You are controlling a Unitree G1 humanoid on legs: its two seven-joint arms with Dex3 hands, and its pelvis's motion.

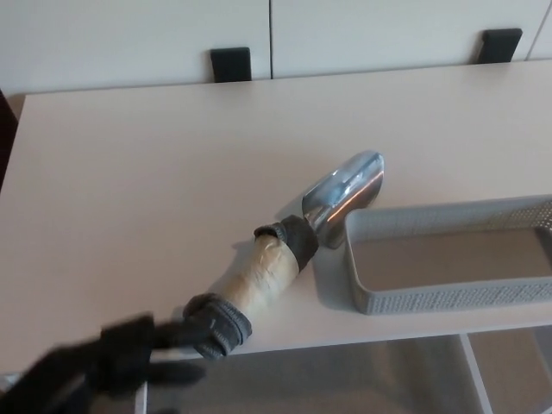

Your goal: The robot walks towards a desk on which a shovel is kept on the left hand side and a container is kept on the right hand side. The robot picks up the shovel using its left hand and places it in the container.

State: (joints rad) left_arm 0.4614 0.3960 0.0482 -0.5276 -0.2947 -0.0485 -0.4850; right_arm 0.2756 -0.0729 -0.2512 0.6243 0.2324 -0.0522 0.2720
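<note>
**Reaching for the shovel handle**

Entering from the lower left of the head view, the left robot hand (121,349) appears as a dark, motion-blurred shape at the near edge of the counter (155,172). Its fingertips lie at or just beside the grey cloth-wrapped end of the shovel (285,254) handle. The blur makes it impossible to tell whether the fingers are apart or closed, or whether contact is made. The right robot hand does not show.

The shovel lies flat on the counter, diagonal, handle end toward the near-left edge. The handle is wrapped in tan tape with a grey cloth band at each end. The metal scoop points up and right, its side just beside the far-left corner of the container (448,259).

The container is a grey perforated tray at the right, cut off by the picture edge. It sits near the counter's front edge.
</note>
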